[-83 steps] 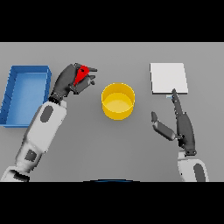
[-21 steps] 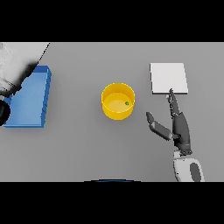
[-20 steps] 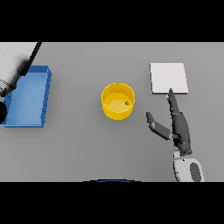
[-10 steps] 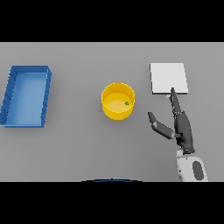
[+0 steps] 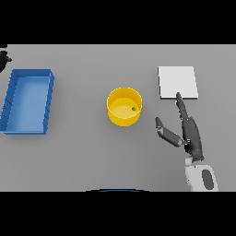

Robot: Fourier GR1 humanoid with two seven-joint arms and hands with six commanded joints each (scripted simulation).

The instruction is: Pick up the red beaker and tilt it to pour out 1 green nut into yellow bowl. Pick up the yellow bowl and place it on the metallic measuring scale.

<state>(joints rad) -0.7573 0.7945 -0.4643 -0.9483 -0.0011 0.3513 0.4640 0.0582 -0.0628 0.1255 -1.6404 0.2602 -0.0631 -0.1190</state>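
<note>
While blue bin [image 5: 27, 101] sits apart — nothing blocks.

Dark grey right robot hand [image 5: 190, 133] — slim segmented fingers — on a white, grey-oval-marked forearm.

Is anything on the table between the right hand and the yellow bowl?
No. In the head view only bare grey table separates the right hand from the yellow bowl.

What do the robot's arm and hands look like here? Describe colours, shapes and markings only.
The right hand is dark grey, with slim, segmented fingers and a thicker thumb. Its forearm is a white, rounded casing with a dark grey oval inset. Only a small dark tip of the left hand shows at the left edge. No cables show.
</note>
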